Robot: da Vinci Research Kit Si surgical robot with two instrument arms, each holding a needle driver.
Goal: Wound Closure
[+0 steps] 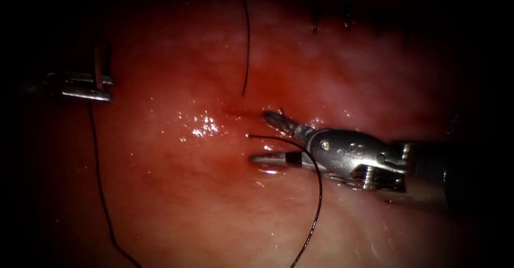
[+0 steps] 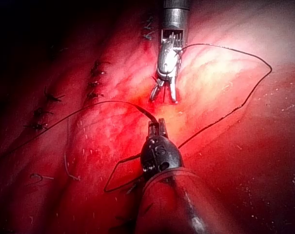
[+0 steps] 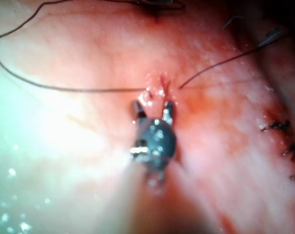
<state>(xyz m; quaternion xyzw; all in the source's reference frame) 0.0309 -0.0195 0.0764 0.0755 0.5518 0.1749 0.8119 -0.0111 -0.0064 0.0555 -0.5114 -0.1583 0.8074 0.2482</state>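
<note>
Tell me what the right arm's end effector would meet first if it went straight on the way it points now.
Probably the tissue beside the cut: the right end effector, open and empty, points left there, across the thread. Depth is unclear.

A row of dark finished stitches (image 1: 316, 24) runs along the far edge of the tissue (image 1: 176, 204), well away from the wet, glistening patch of red fluid (image 1: 235, 163) near its middle. From the left wrist, more finished stitches (image 2: 96, 68) stand in two lines, and short loose thread ends (image 2: 69, 170) lie flat nearby. From the right wrist, further stitches (image 3: 276, 126) sit along one side.
</note>
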